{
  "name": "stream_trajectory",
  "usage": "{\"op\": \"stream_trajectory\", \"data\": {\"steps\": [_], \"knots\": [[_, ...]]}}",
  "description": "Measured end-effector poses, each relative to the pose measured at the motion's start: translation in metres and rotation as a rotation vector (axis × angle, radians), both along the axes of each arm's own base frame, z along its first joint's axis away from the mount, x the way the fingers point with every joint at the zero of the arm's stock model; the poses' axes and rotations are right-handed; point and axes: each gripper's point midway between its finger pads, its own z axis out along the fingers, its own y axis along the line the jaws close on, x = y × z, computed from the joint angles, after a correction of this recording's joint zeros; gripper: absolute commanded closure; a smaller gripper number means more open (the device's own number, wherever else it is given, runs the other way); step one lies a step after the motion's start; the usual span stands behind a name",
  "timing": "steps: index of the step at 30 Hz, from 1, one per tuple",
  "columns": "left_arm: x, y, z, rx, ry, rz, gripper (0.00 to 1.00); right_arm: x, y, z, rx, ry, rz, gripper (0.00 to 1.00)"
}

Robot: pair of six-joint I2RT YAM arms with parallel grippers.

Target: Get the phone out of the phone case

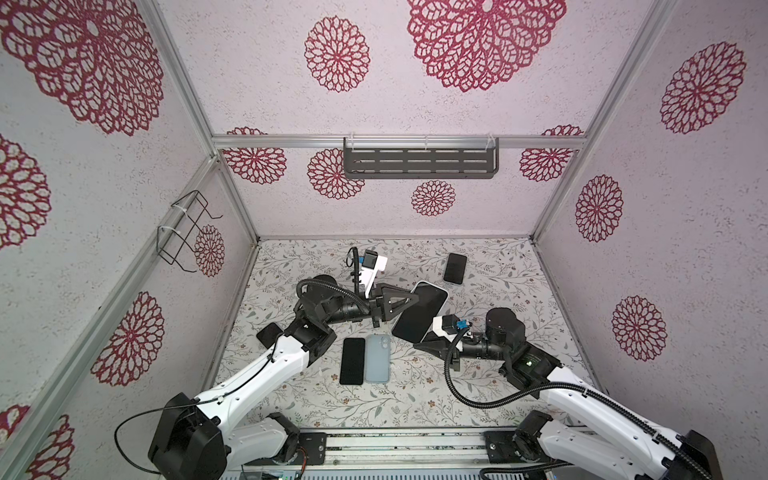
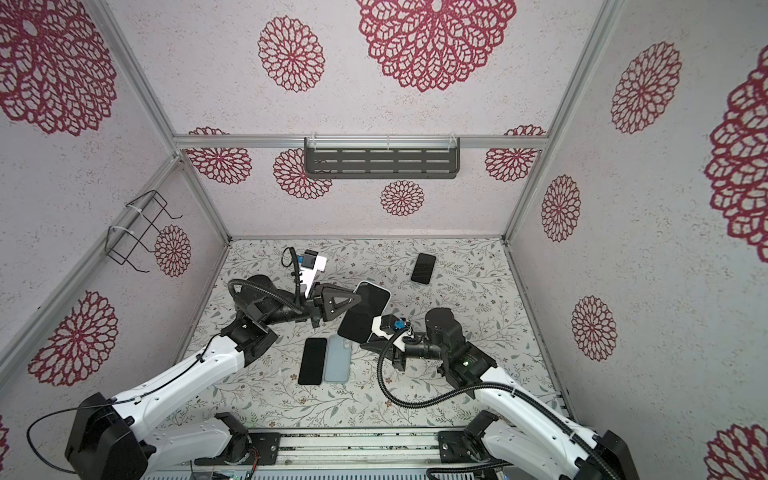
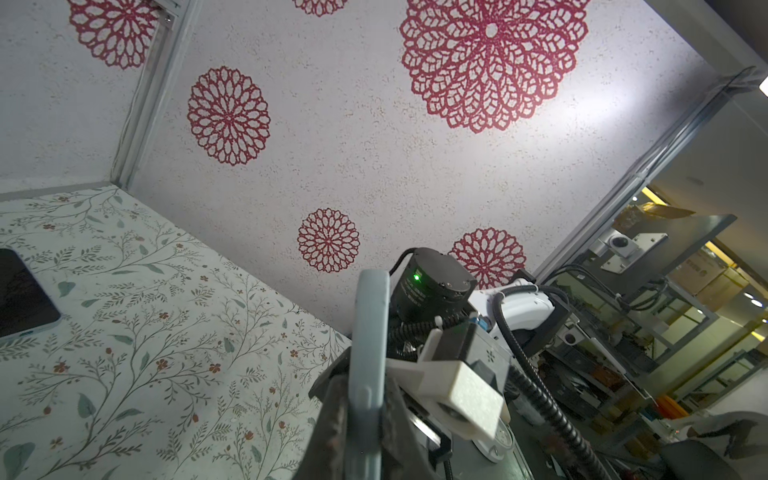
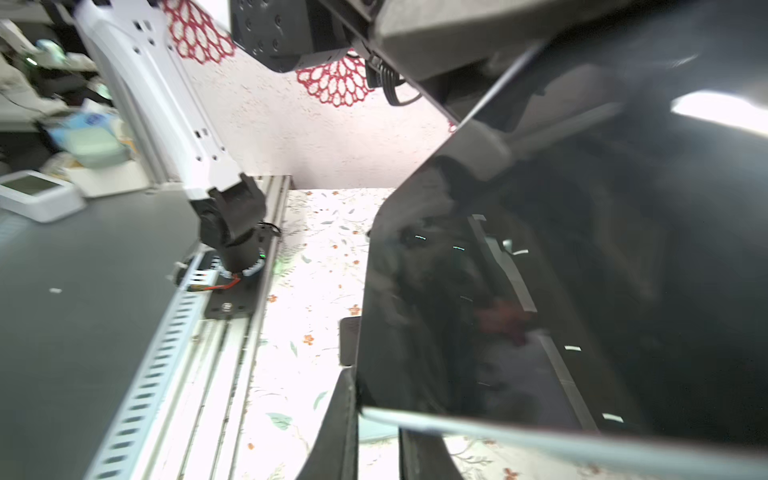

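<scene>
The phone [image 1: 422,309] [image 2: 365,311], black screen up, sits in a pale blue phone case [image 3: 370,316] and hangs tilted above the middle of the table in both top views. My left gripper [image 1: 409,300] [image 3: 365,376] is shut on the case's long edge near the far end. My right gripper [image 1: 417,344] [image 4: 376,419] sits at the phone's near corner. Its jaws stand close together with a narrow slit between them, and the case's rim [image 4: 540,436] crosses one finger. Whether it pinches the case is not clear. The glossy screen [image 4: 561,270] fills the right half of the right wrist view.
On the flowered table lie a black phone [image 1: 352,360], a pale blue case [image 1: 377,358] beside it, another dark phone [image 1: 455,268] at the back, and one [image 1: 269,333] partly under my left arm. A grey shelf [image 1: 420,158] and a wire basket [image 1: 183,232] hang on the walls.
</scene>
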Motion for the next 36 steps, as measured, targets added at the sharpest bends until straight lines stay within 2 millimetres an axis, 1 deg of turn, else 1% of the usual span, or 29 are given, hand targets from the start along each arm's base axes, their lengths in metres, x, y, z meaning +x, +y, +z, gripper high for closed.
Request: {"op": "stream_trajectory", "data": {"steps": [5, 7, 9, 11, 14, 16, 18, 22, 24, 27, 30, 36], "knots": [[0.031, -0.002, -0.017, -0.026, 0.188, 0.106, 1.00, 0.022, -0.006, -0.007, -0.021, -0.131, -0.115, 1.00], [0.037, -0.003, -0.022, -0.034, 0.241, 0.121, 1.00, 0.030, -0.009, -0.007, -0.012, -0.170, -0.168, 1.00], [0.040, -0.004, -0.026, -0.041, 0.279, 0.132, 1.00, 0.034, -0.015, -0.005, 0.010, -0.195, -0.213, 1.00], [0.040, -0.003, -0.028, -0.048, 0.306, 0.138, 1.00, 0.029, -0.024, 0.000, 0.059, -0.216, -0.244, 0.88], [0.043, 0.003, -0.032, -0.074, 0.335, 0.175, 1.00, 0.020, -0.042, 0.005, 0.161, -0.190, -0.300, 0.64], [0.045, 0.009, -0.033, -0.106, 0.355, 0.208, 1.00, 0.017, -0.050, 0.005, 0.235, -0.124, -0.328, 0.54], [0.046, 0.012, -0.032, -0.147, 0.366, 0.235, 1.00, 0.017, -0.055, 0.006, 0.320, -0.022, -0.354, 0.48], [0.048, 0.014, -0.025, -0.220, 0.386, 0.277, 1.00, 0.019, -0.061, 0.007, 0.484, 0.201, -0.375, 0.47], [0.047, 0.013, -0.017, -0.263, 0.391, 0.280, 1.00, 0.020, -0.060, 0.011, 0.549, 0.301, -0.366, 0.47], [0.045, 0.012, -0.007, -0.316, 0.393, 0.278, 1.00, 0.022, -0.057, 0.015, 0.603, 0.396, -0.346, 0.47], [0.046, 0.012, -0.004, -0.343, 0.396, 0.283, 1.00, 0.023, -0.055, 0.016, 0.631, 0.449, -0.338, 0.48], [0.050, 0.012, -0.005, -0.362, 0.407, 0.302, 1.00, 0.021, -0.056, 0.029, 0.687, 0.481, -0.311, 0.48]]}}
